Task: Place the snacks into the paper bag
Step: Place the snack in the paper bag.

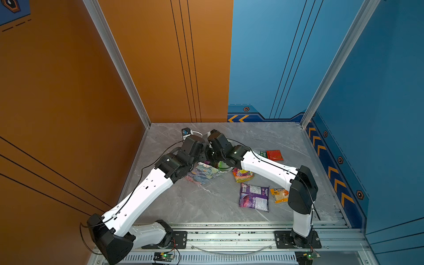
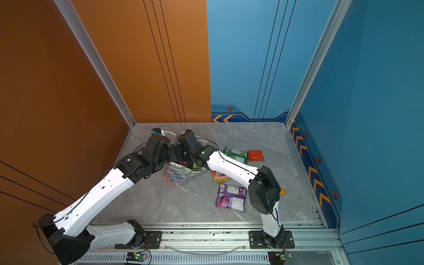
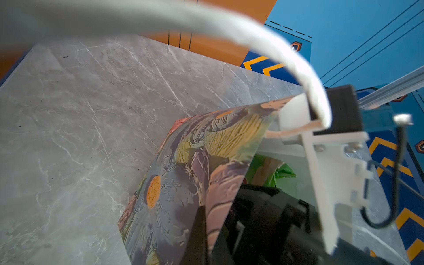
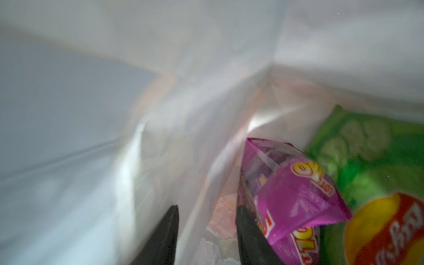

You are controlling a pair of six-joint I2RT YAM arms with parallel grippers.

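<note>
- black-fingered right gripper (image 4: 207,212): state?
- parted, empty, it sat inside the floral paper bag (image 3: 183,183) beside a magenta crinkly packet (image 4: 296,197). left gripper (image 3: 203,231) pinched the bag wall. hazard: on withdrawal, a finger could snag that packet.

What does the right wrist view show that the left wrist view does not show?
Only the right wrist view: the magenta packet inside the paper bag and the right gripper, open beside it. Only the left wrist view: the bag's floral outside, its white cord handle and the grey table. Both: the green Lay's packet in the bag.
</note>
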